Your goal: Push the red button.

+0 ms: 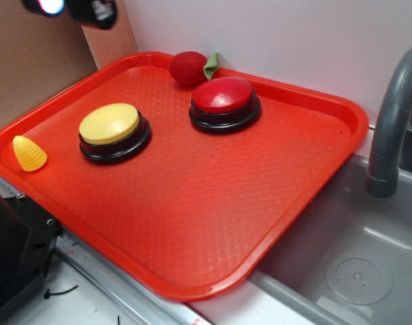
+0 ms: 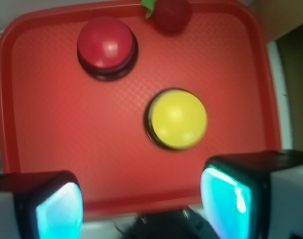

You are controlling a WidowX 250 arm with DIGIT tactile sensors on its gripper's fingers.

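The red button [image 1: 223, 98] [image 2: 105, 44], a glossy red dome on a black base, sits on the far part of the red tray [image 1: 192, 223] [image 2: 52, 129]. A yellow button [image 1: 112, 128] [image 2: 177, 119] of the same size stands to its left in the exterior view. My gripper [image 2: 141, 204] hangs high above the tray's left edge; in the exterior view only its blurred underside [image 1: 74, 10] shows at the top left. Its two cyan-padded fingers [image 2: 59, 211] stand wide apart with nothing between them. It is well away from the red button.
A fuzzy red ball with a green leaf [image 1: 189, 68] [image 2: 169, 15] lies behind the red button at the tray's far rim. A small yellow corn toy [image 1: 30, 154] sits at the tray's left corner. A grey sink [image 1: 355, 264] and faucet [image 1: 392, 115] are at the right.
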